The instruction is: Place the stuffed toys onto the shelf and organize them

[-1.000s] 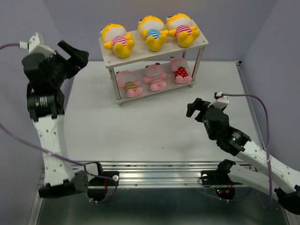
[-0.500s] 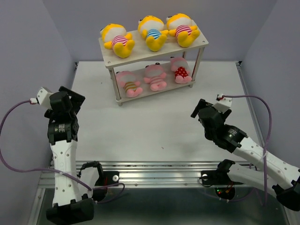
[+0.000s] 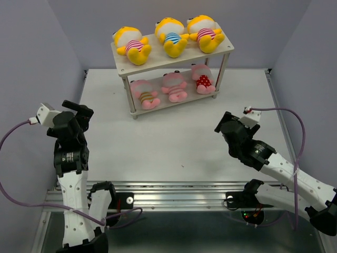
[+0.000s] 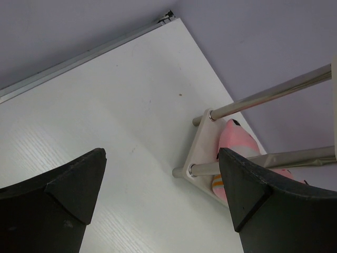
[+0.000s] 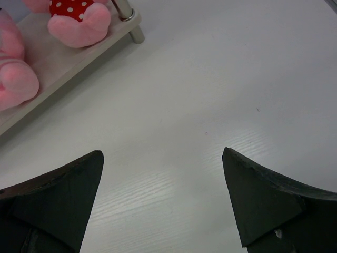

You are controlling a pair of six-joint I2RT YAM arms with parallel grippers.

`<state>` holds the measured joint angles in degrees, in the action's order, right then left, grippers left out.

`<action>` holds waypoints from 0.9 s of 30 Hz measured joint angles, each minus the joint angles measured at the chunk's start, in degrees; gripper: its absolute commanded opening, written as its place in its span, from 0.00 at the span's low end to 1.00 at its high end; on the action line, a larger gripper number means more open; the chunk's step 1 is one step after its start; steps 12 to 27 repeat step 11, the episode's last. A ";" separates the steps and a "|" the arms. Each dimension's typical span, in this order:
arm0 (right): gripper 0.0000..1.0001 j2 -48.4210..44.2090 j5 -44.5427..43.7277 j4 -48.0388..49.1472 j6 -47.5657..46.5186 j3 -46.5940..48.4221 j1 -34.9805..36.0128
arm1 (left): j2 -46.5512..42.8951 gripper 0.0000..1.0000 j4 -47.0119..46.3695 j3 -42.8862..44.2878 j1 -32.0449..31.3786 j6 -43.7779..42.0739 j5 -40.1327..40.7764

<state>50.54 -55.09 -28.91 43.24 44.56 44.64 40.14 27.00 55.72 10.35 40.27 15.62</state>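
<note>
The off-white two-tier shelf (image 3: 226, 50) stands at the back of the table. Three yellow stuffed toys (image 3: 172, 37) lie on its top board. Three pink stuffed toys (image 3: 174, 87) lie on its lower board. My left gripper (image 3: 79, 109) is open and empty, high at the table's left, well short of the shelf. Its wrist view shows the shelf's corner (image 4: 202, 138) and one pink toy (image 4: 238, 143). My right gripper (image 3: 224, 122) is open and empty at the right, in front of the shelf. Its wrist view shows the polka-dot pink toy (image 5: 79, 18) on the lower board (image 5: 58, 59).
The white table (image 3: 174, 137) is bounded by purple walls at the back and sides. A metal rail (image 3: 179, 192) with the arm bases runs along the near edge. Cables loop beside both arms.
My left arm has dropped from high at the back left to lower at the table's left side. My right gripper has drawn back slightly toward its base. The toys have not moved.
</note>
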 measured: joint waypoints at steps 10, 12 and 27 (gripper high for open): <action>1.00 0.00 -0.02 -0.26 0.31 0.09 0.00 | 1.73 0.99 -1.25 0.00 0.00 -0.61 -1.68; 1.00 0.00 -0.02 -0.28 0.33 0.11 0.00 | 1.70 0.99 -1.42 -0.02 0.00 -0.66 -1.84; 1.00 0.00 -0.02 -0.28 0.33 0.11 0.00 | 1.70 0.99 -1.42 -0.02 0.00 -0.66 -1.84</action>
